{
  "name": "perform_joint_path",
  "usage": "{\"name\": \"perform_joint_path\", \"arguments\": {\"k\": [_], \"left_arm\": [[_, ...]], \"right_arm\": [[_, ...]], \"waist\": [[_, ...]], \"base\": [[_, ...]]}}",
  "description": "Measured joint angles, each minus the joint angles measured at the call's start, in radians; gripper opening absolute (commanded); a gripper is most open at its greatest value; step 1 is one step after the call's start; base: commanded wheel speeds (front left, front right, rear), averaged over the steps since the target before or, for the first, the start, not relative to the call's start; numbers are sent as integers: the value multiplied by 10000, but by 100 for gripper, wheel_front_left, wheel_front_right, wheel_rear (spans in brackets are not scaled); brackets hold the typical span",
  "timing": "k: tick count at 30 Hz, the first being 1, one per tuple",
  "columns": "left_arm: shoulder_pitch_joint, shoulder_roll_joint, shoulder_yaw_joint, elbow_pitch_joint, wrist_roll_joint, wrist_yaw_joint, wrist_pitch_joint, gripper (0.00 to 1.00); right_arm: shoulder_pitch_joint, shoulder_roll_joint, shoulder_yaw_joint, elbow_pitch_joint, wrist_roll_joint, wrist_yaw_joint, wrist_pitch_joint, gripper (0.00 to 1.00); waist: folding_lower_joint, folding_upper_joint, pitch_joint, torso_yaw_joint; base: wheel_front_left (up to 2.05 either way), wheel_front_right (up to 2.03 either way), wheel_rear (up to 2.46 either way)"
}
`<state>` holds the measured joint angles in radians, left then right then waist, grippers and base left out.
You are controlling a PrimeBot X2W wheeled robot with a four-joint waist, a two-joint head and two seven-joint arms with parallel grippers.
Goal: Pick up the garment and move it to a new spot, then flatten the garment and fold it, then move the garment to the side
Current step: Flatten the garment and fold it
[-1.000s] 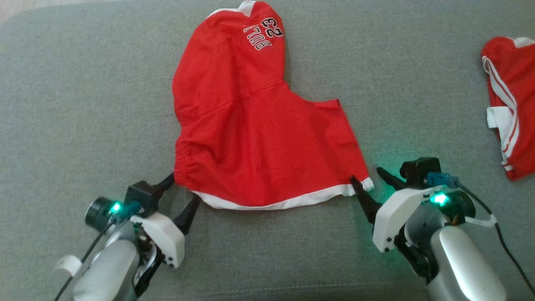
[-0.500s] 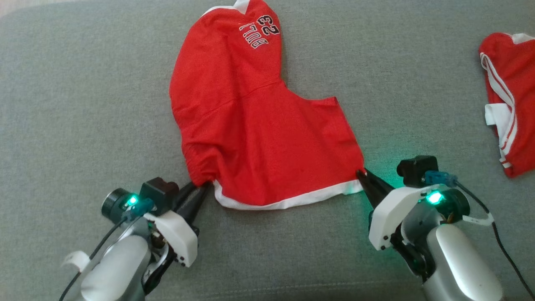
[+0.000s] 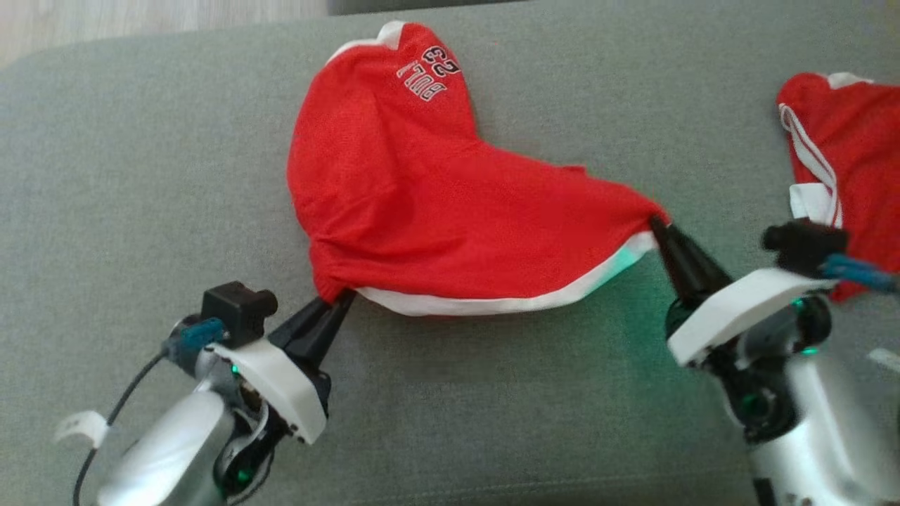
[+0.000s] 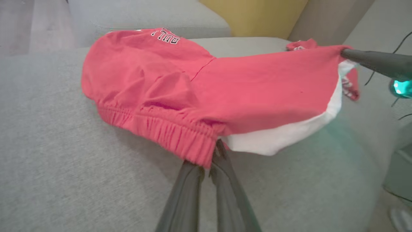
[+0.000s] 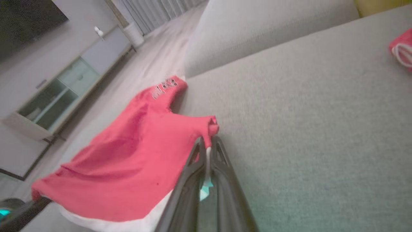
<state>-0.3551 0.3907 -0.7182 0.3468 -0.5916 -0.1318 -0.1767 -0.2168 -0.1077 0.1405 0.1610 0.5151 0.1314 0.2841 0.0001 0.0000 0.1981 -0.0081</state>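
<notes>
Head view: garment (image 3: 436, 204) on grey cushion (image 3: 140, 176), far end with the lettering down on the fabric, near edge raised and drawn out between two grippers. Left gripper (image 3: 336, 301) pinched tight on the gathered red corner; right gripper (image 3: 657, 225) pinched tight on the white-trimmed corner opposite. Second garment (image 3: 837, 140) well apart, at the right end of the cushion. Left wrist view: white trim hanging in a shallow curve between the grips, clear of the cushion. Judged light, thin and limp: no stiffness, apt to sag, bunch and slide out of narrow tips. Best held on the thicker gathered band and trim at the outer corners; worth carrying with mild sideways tension, not hard enough to pull free of either pinch
</notes>
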Motion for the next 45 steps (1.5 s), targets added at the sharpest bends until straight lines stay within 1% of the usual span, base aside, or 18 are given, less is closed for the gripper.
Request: {"name": "perform_joint_path", "arguments": {"k": [1, 2, 3, 7, 9, 12, 15, 19, 22, 24, 27, 30, 32, 34, 36, 38, 42, 45], "left_arm": [[284, 251, -15, -798, -719, 0, 464, 0], [453, 395, -48, -1210, -1037, 0, 738, 0], [762, 681, -84, -1996, -1636, 2, 1304, 0], [1256, 1237, -71, -3852, -2951, 10, 2508, 0], [1470, 1430, 6, -5093, -3858, 12, 3003, 0], [1684, 1603, 328, -7187, -5407, 15, 3591, 0], [1575, 1960, 945, -8821, -6550, 236, 4042, 0], [1001, 2025, 1716, -10268, -8339, 583, 4443, 0], [184, 2094, 2113, -10893, -9258, 924, 4974, 0], [-511, 2088, 2213, -11018, -9731, 1185, 5281, 0], [-1613, 2029, 2268, -10671, -10023, 1505, 5708, 0], [-2847, 1708, 2301, -9611, -9938, 1724, 5908, 0], [-3832, 1476, 2165, -8487, -9263, 1829, 5981, 0], [-4936, 1246, 1981, -7129, -8222, 1843, 5916, 0], [-6086, 1035, 1643, -5787, -7124, 1651, 5802, 0], [-7128, 610, 1419, -4431, -6309, 1473, 5496, 0], [-9053, -113, 1177, -1854, -4391, 1269, 4293, 0], [-10447, -608, 1218, -362, -3496, 1164, 3218, 0]], "right_arm": [[4, 13, -341, -481, 708, 0, 286, 0], [7, 10, -562, -715, 997, 0, 422, 0], [11, -4, -1037, -1158, 1444, 0, 704, 0], [29, -2, -1847, -2341, 2337, 0, 1252, 0], [41, 8, -2151, -3158, 2811, 0, 1570, 0], [62, 61, -2648, -4403, 3335, 0, 2033, 0], [57, 207, -3181, -5474, 3647, 0, 2470, 0], [-121, 385, -3522, -6445, 3942, 0, 3068, 0], [-714, 483, -3847, -6874, 4142, 0, 3382, 0], [-1291, 491, -4079, -6989, 4172, 0, 3567, 0], [-2298, 512, -4309, -6738, 3873, 0, 3802, 0], [-3509, 523, -4429, -5768, 3164, 0, 3887, 0], [-4502, 522, -4410, -4719, 2533, 0, 3837, 0], [-5615, 525, -4370, -3545, 1848, 0, 3530, 0], [-6789, 520, -4320, -2316, 1287, 0, 3112, 0], [-7946, 520, -4266, -1055, 790, 0, 2489, 0], [-10192, 506, -4284, 1271, 257, 0, 951, 0], [-11625, 497, -3992, 2635, 82, 0, -21, 0]], "waist": [[0, 0, -142, -4], [0, 0, -215, 6], [0, 0, -364, 41], [0, 0, -666, 112], [0, 0, -821, 127], [-1, 0, -990, 101], [-1, 0, -1098, 14], [-1, 0, -1143, -252], [-1, 0, -1042, -427], [-1, 0, -848, -487], [-1, 0, -442, -529], [-1, 0, 93, -539], [0, 0, 513, -536], [0, 0, 958, -523], [1, 0, 1410, -506], [2, 0, 1867, -492], [3, 0, 2745, -486], [4, -1, 3391, -509]], "base": [[0, 0, 0], [0, 0, 0], [0, 0, 0], [0, 0, 0], [0, 0, 0], [0, 0, 0], [0, 0, 0], [0, 0, 0], [0, 0, 0], [0, 0, 0], [0, 0, 0], [0, 0, 0], [0, 0, 0], [0, 0, 0], [0, 0, 0], [0, 0, 0], [0, 0, 0], [0, 0, 0]]}}
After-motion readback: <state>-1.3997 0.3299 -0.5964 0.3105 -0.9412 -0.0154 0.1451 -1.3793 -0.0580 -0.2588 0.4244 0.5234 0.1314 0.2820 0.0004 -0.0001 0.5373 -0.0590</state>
